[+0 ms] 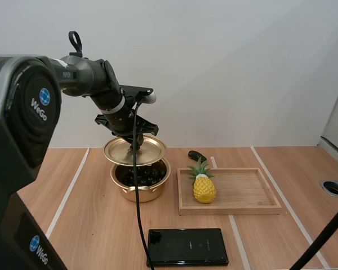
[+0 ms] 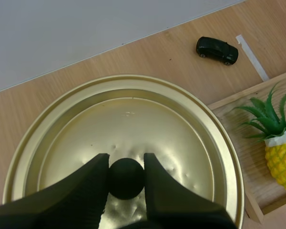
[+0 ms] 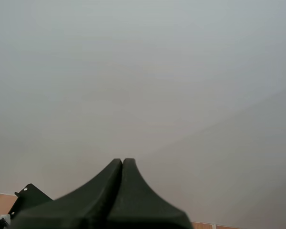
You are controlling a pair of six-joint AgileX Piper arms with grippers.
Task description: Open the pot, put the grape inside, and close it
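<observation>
lid (image 2: 128, 114) looks light, stiff, slick; best held by its knob (image 2: 126, 176). left fingers (image 2: 86, 191) pinch the knob, right fingers (image 3: 109, 200) closed.

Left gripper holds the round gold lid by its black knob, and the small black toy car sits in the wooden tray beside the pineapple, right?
No: the small black toy car lies on the table outside the wooden tray, as the left wrist view shows. The left gripper does hold the round gold lid by its black knob.
</observation>
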